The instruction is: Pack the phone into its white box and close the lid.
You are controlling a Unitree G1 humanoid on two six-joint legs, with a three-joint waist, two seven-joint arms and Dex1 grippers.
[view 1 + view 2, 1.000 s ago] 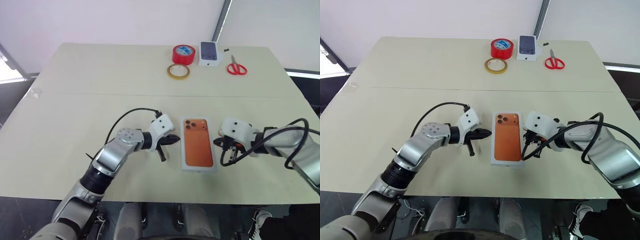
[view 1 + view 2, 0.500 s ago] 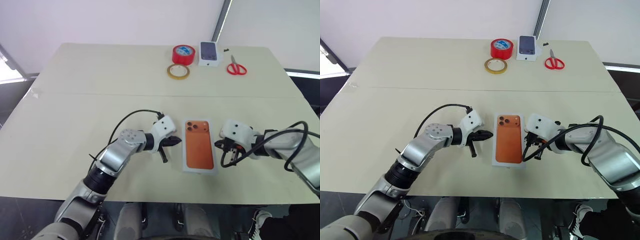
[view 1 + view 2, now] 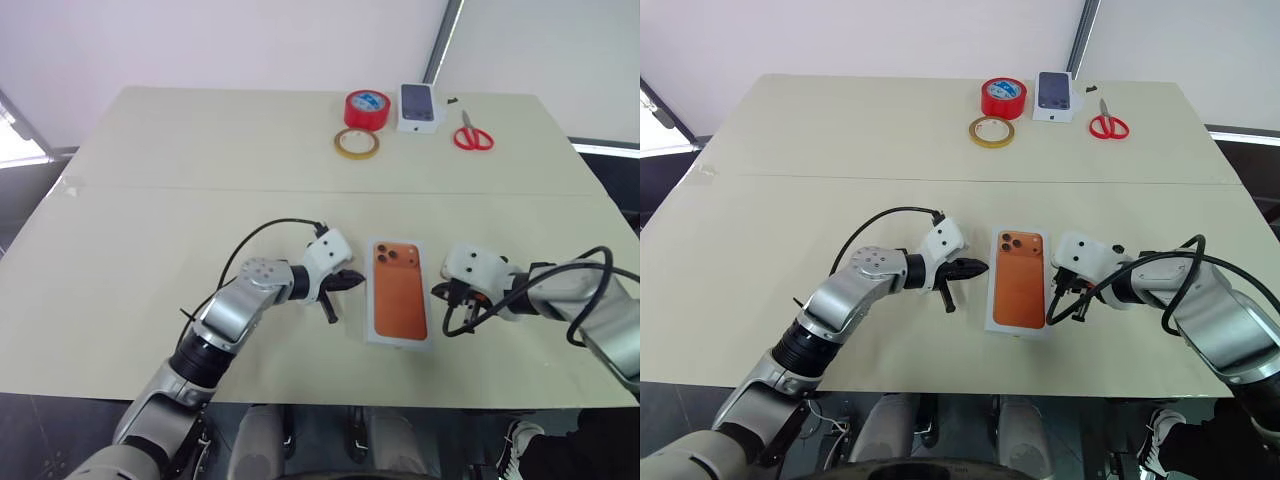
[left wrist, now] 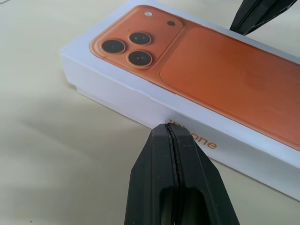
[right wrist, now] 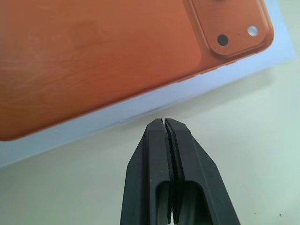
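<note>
Table (image 3: pixel 150 200) with lidded white box (image 3: pixel 399 305)

Closed box, lid (image 3: pixel 399 305) on, sits near the front edge of the surface (image 3: pixel 150 200), mid-width. Both long sides flanked: left tool (image 3: pixel 352 280) shut, tip just beside one side; right tool (image 3: pixel 441 293) shut, just beside the other. Gaps there are tight. Box top and both short ends are open to approach. Far-edge cluster, well apart: red tape (image 3: pixel 367 107), yellow tape (image 3: pixel 356 143), small box (image 3: pixel 419 107), scissors (image 3: pixel 472 134). Left half of the surface and the middle strip bare.
</note>
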